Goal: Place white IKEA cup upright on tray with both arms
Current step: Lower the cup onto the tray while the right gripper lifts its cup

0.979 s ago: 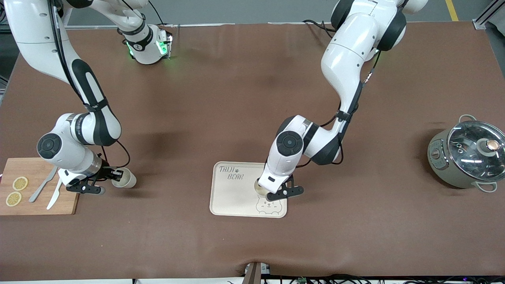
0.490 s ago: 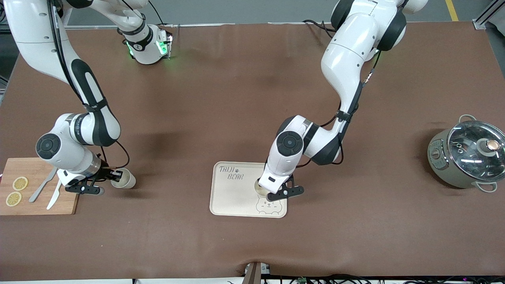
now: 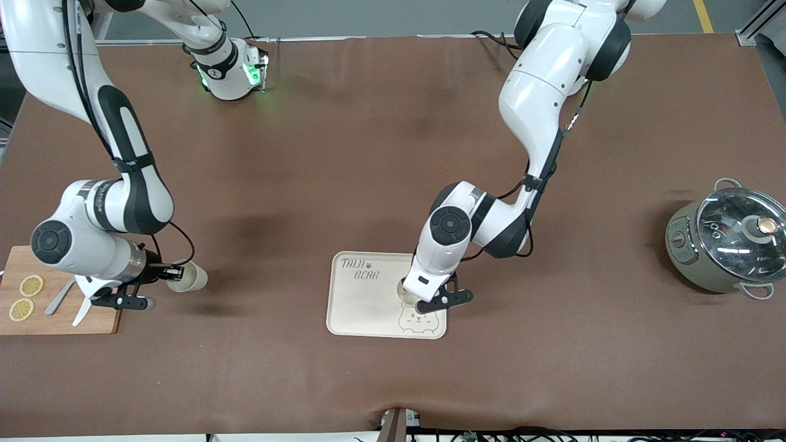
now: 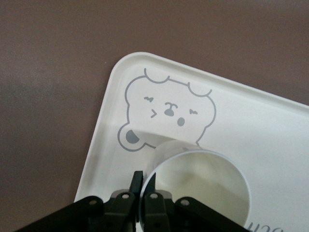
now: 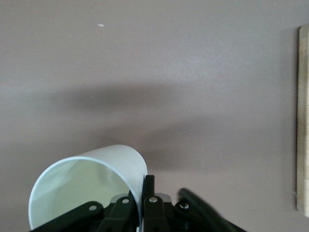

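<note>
There are two white cups. One cup stands upright on the cream tray, just above the drawn bear face. My left gripper is shut on its rim, one finger inside and one outside. The left wrist view shows this cup, the gripper and the tray. My right gripper is shut on the rim of the second cup. It holds that cup tilted, low over the brown table beside the cutting board. The right wrist view shows this cup and the gripper.
A wooden cutting board with two lemon slices, a fork and a knife lies at the right arm's end, under the right wrist. A grey pot with a glass lid stands at the left arm's end.
The right arm's wrist has swung toward the cutting board, and its cup has shifted slightly with it. The left arm and its cup have not moved.
</note>
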`<state>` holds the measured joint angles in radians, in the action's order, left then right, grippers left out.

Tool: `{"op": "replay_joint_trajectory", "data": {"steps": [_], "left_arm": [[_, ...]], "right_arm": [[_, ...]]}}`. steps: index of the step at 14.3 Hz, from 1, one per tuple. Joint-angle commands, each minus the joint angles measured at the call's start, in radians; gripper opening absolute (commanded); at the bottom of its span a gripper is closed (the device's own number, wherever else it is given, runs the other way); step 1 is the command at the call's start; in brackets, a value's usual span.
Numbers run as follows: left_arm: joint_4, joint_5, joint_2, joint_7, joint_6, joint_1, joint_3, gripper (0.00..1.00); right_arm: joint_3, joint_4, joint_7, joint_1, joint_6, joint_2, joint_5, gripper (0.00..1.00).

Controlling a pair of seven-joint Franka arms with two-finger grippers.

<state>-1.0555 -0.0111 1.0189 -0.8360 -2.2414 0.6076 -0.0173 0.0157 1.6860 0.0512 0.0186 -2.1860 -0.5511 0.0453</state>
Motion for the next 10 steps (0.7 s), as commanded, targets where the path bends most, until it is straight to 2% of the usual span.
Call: {"op": "replay_joint_trajectory", "data": {"steps": [1,5,8,9,10], "left_arm": [[0.031,-0.013,0.020,-0.047,-0.001,0.015,-0.023,0.00],[0.031,-0.013,0.020,-0.057,-0.001,0.020,-0.023,0.00],[0.031,-0.013,0.018,-0.093,-0.003,0.020,-0.023,0.00],[0.031,-0.013,0.020,-0.115,-0.006,0.020,-0.026,0.08],[0.029,-0.012,0.020,-0.120,-0.026,0.021,-0.027,0.36]], "right_arm": [[0.000,-0.034,0.068,-0.037,0.046,0.017,0.036,0.00],[-0.002,-0.035,0.220,-0.112,0.046,0.034,0.051,0.00],[0.000,-0.037,0.274,-0.155,0.046,0.037,0.137,0.00],[0.000,-0.043,0.297,-0.172,0.046,0.036,0.158,0.00],[0.000,-0.046,0.338,-0.190,0.045,0.036,0.168,0.00]]}}
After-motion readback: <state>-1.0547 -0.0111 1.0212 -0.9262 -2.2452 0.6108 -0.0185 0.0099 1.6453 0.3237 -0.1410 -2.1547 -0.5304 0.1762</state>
